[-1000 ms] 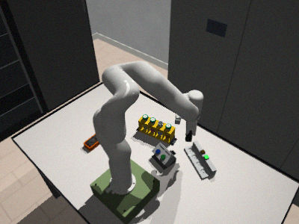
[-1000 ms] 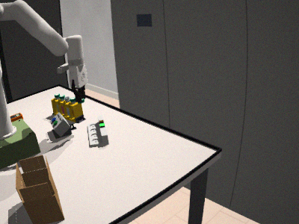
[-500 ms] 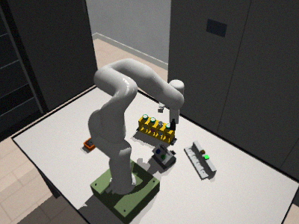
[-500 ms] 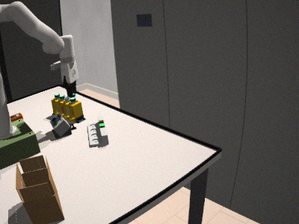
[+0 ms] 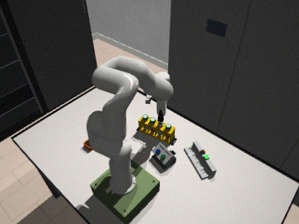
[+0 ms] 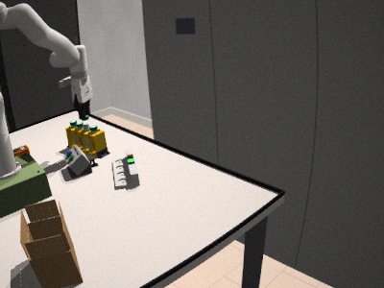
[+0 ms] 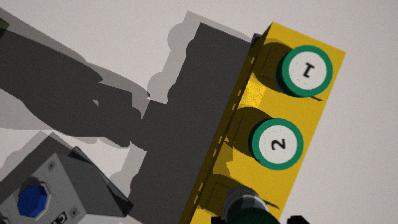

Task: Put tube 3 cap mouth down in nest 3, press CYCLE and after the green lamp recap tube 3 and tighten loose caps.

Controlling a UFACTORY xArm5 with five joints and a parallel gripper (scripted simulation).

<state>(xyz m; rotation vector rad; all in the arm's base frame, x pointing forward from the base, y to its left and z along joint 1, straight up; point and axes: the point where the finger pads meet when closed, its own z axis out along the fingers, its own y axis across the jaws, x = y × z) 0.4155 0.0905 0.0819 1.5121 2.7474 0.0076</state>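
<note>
From above, my pincer (image 5: 161, 119) hangs over the yellow tube block (image 5: 143, 127) on the desk (image 5: 239, 194), green lamp (image 5: 206, 157) lit. Side view matches. Wrist camera: caps reading "1" (image 7: 306, 70) and "2" (image 7: 276, 144); my pincer grips a green cap (image 7: 250, 216).

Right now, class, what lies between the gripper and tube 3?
Only the green cap, clamped in the gripper, just above tube 3; the wrist view shows it.
</note>
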